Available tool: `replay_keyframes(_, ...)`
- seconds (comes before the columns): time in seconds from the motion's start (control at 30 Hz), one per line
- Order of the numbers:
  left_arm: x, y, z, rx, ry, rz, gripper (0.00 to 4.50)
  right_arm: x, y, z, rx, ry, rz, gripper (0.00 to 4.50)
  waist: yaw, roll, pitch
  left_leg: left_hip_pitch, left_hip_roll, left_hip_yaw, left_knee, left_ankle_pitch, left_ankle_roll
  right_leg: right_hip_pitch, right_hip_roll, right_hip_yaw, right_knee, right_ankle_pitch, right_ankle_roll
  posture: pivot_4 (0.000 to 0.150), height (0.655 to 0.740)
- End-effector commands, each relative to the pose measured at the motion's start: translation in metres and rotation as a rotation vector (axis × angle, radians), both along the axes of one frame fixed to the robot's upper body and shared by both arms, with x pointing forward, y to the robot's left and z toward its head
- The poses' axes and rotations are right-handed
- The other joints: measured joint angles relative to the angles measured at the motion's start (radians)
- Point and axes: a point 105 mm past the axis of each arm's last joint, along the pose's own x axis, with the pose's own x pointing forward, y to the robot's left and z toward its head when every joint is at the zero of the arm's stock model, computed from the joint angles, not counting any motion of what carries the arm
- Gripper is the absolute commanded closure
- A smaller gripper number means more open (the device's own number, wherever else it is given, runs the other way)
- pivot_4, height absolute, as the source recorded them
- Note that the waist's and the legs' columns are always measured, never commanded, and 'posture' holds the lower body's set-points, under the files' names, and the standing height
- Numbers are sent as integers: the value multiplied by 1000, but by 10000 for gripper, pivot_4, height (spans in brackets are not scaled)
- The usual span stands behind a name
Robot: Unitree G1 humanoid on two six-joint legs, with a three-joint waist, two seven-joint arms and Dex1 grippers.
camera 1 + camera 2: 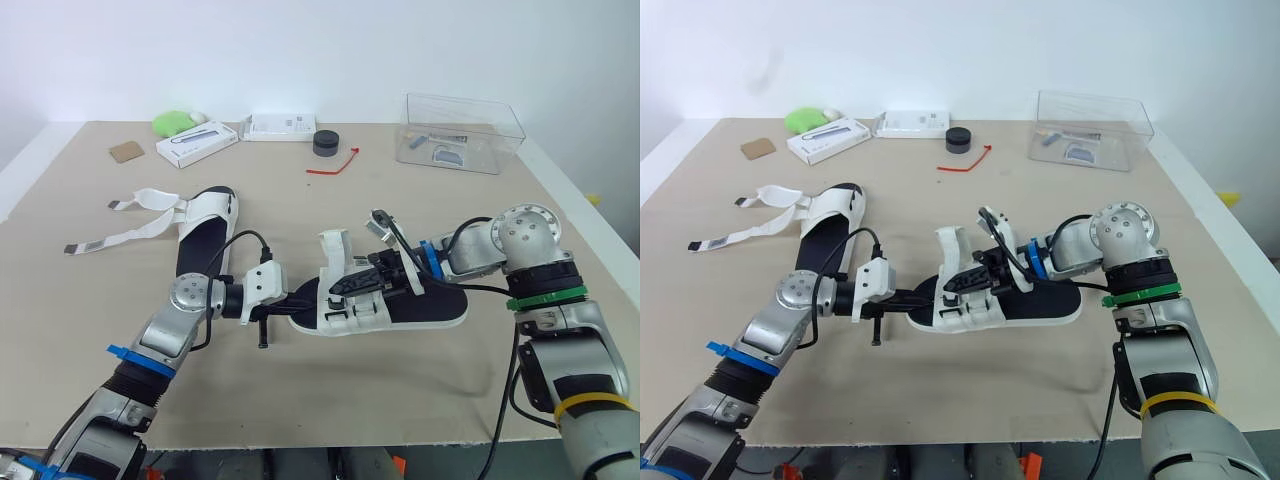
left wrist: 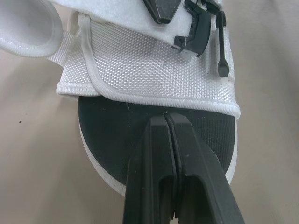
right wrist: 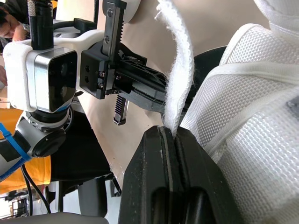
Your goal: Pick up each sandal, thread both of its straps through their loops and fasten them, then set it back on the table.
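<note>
Near sandal (image 1: 430, 310) lies on the bench (image 1: 400, 400). Left fingers (image 2: 154, 154), pressed together, rest on its black insole end. Right fingers (image 3: 149, 158) pinch its raised white strap (image 3: 180, 70); the gripped strap end is hidden. Second sandal (image 1: 205, 235) lies left of it.

Along the far side of a beige table (image 1: 360, 390), from the robot's left to right: a brown square pad (image 1: 126, 151), a green lump (image 1: 174, 122), a long white box (image 1: 197, 143) lying askew, a shorter white box (image 1: 279, 126), a black puck (image 1: 326, 142) with a red tie (image 1: 335, 164) just before it, and 1 clear plastic box (image 1: 460, 132) holding small items.
</note>
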Motion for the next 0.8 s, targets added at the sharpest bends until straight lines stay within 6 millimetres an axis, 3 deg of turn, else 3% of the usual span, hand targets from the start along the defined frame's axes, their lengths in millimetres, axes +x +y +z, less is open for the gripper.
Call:
replay_keyframes(0.03, -5, 6, -18, 59, 50, 11, 45000, -6, 1, 6, 25, -11, 39, 44721, 0, 0, 0, 0, 0, 0, 0, 0, 0, 0, 0, 0, 0, 0, 0, 1500, 7400)
replay_keyframes(0.37, -3, 6, -18, 70, 47, 8, 45000, -19, -2, -13, -19, 42, 60, 44721, -1, 0, 0, 0, 0, 0, 0, 0, 0, 0, 0, 0, 0, 0, 0, 1500, 7400)
replay_keyframes(0.53, -2, 7, -19, 76, 45, 9, 45000, -17, -1, -8, 3, 49, 54, 44721, -1, 0, 0, 0, 0, 0, 0, 0, 0, 0, 0, 0, 0, 0, 0, 1500, 7400)
replay_keyframes(0.8, -2, 6, -20, 73, 43, 9, 45000, -29, -1, -18, -77, -12, 94, 44721, 0, 0, 0, 0, 0, 0, 0, 0, 0, 0, 0, 0, 0, 0, 0, 1500, 7400)
